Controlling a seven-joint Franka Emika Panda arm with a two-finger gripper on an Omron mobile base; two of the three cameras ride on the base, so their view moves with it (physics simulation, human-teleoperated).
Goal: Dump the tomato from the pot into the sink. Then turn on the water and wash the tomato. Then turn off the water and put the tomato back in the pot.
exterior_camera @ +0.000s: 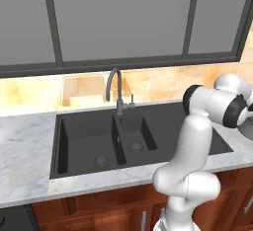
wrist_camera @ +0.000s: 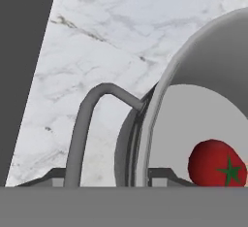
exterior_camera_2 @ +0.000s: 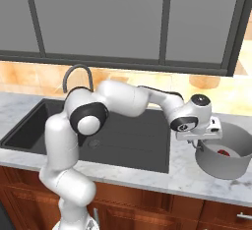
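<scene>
The grey pot stands on the marble counter right of the black sink, and its edge shows at the far right. The red tomato lies on the pot's floor, and up close its green stem star faces up. My gripper is down at the pot's left rim. In the hand view my gripper straddles the loop handle and the pot wall, with one fingertip outside and one inside, closed against them.
The curved faucet rises behind the sink divider, also seen behind my arm. Both basins have grey drains. Marble counter lies between sink and pot. A window runs along the back wall.
</scene>
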